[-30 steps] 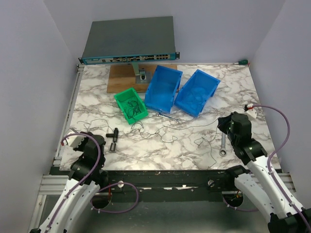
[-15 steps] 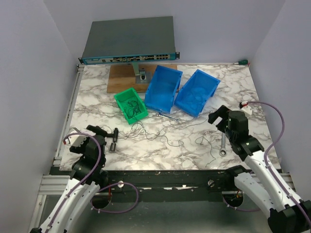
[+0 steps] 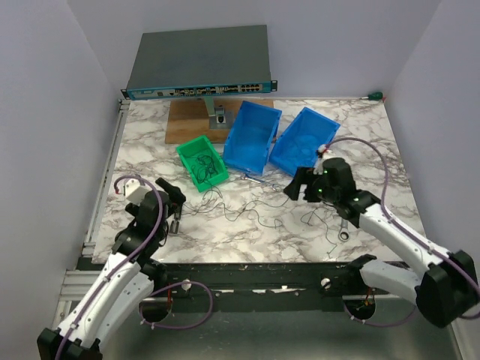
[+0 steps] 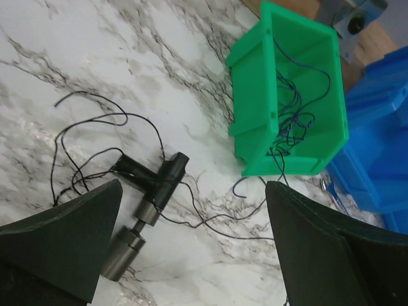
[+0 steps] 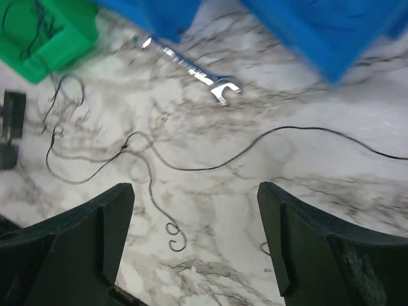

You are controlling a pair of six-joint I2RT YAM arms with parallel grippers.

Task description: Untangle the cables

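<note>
The cables are thin dark wires. Some lie loose across the marble table (image 3: 142, 150), strung out around its middle (image 3: 251, 208). Others sit as a tangle (image 4: 296, 121) inside the green bin (image 3: 202, 163). My left gripper (image 3: 172, 196) hovers open above a wire strand (image 4: 210, 220) and beside a black T-handled tool (image 4: 150, 197). My right gripper (image 3: 301, 187) is open over the table's middle, where a long wire (image 5: 191, 167) ends in a small curl (image 5: 173, 237) between its fingers (image 5: 95, 236). Neither gripper holds anything.
Two blue bins (image 3: 253, 139) (image 3: 304, 142) lie tipped behind the wires. One silver wrench (image 5: 191, 67) lies by the blue bins and another wrench (image 3: 343, 225) under the right arm. A network switch (image 3: 199, 64) and a wooden board (image 3: 187, 124) stand at the back.
Both grippers have gone from shut to open. The left arm reached forward toward the black tool. The right arm swung left from the table's right side to over the middle wires.
</note>
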